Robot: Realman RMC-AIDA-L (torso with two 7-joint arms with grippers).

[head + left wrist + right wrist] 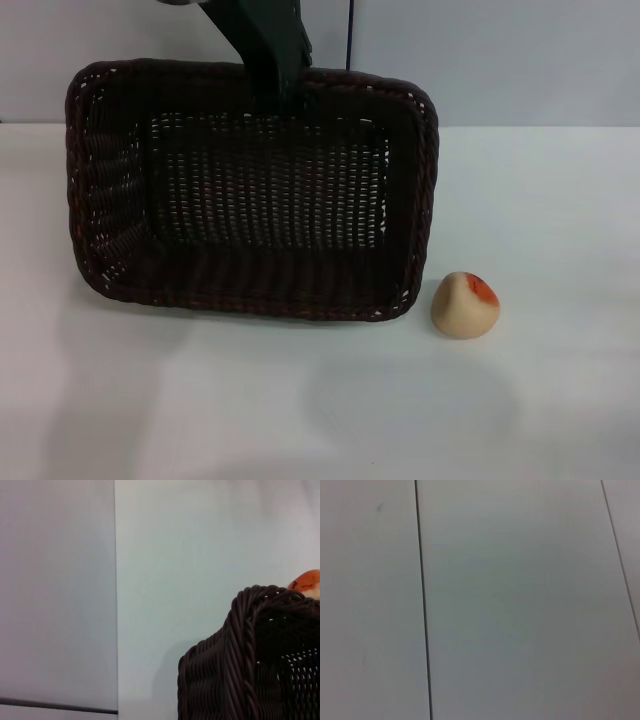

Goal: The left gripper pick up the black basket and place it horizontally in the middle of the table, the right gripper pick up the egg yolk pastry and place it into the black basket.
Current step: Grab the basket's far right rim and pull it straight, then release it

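Note:
The black basket (pixel 250 295) sits at the middle left of the white table (pixel 540 200), tipped so its open top faces me. My left gripper (pixel 283 100) comes down as a dark bar from above and grips the basket's far rim. The left wrist view shows one basket corner (pixel 245 670) close up. The egg yolk pastry (pixel 466 304) lies on the table just right of the basket's near right corner, orange patch upward, a small gap between them. It peeks over the rim in the left wrist view (pixel 306 582). My right gripper is out of view.
A pale wall (pixel 500 60) stands behind the table's far edge. The right wrist view shows only plain grey panels (pixel 520 605) with thin dark seams. Bare tabletop lies in front of and to the right of the basket.

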